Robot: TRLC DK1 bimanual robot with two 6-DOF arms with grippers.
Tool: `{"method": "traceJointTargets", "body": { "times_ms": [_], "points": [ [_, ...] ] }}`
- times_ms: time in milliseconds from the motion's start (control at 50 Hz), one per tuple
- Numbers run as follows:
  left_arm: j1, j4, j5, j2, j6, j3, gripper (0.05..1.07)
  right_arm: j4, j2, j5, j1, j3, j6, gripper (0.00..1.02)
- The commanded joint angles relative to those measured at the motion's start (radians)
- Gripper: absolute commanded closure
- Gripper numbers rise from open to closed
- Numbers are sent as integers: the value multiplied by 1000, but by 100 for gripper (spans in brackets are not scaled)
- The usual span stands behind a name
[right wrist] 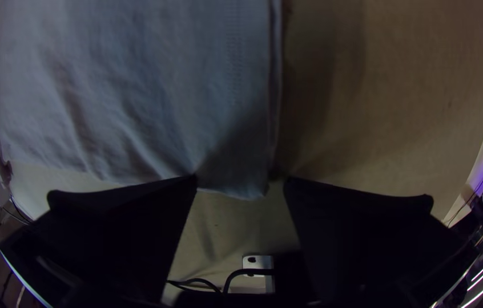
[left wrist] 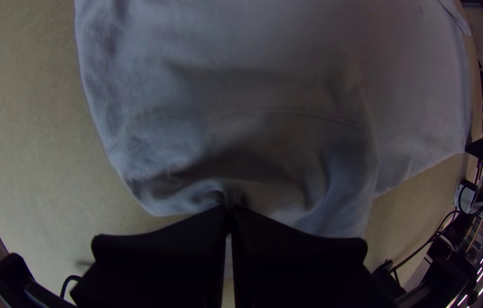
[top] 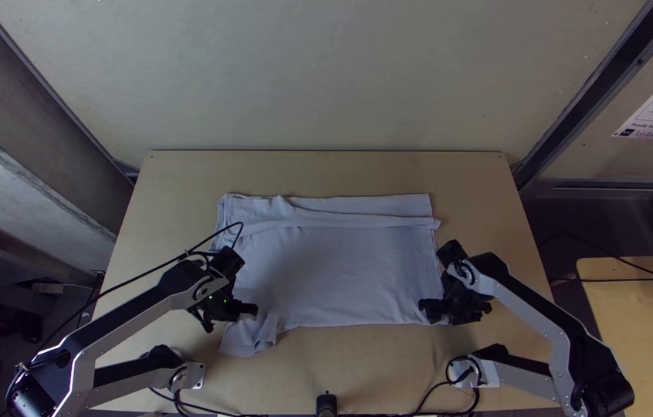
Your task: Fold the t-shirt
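Pinching a gathered bit of the t-shirt [top: 342, 270], laid out mid-table [top: 488, 181], towards its near-left corner with the left gripper [top: 254, 309]; holding the right gripper [top: 432, 310] spread at its near-right corner.

1. The table [top: 326, 171] is light wood, with a straight far edge.
2. The shirt [top: 342, 270] lies flat across its middle, pale and wider left to right than near to far.
3. A raised fold crosses the shirt close to its far edge, its right end jutting out slightly.
4. The shirt's near left part is rumpled and reaches nearer than the rest.
5. Wood shows left, right, far and near of the shirt.
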Motion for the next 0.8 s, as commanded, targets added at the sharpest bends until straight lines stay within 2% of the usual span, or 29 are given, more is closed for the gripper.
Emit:
{"method": "traceJointTargets", "body": {
  "times_ms": [0,60,260,500,780],
  "points": [
    [21,0,-6,-17,18,-5,105,56,-32,3,45,-52,15,75],
    [31,1,-6,-16,24,-7,105,90,-58,31,58,-55,12,100],
    [103,3,-5,-37,67,6,105,99,-145,46,45,-26,14,99],
    [187,-66,-5,-112,135,49,104,85,-202,66,-22,4,12,99],
    [356,-146,14,-188,260,65,104,88,-213,102,-102,40,3,99]
  ]
}}
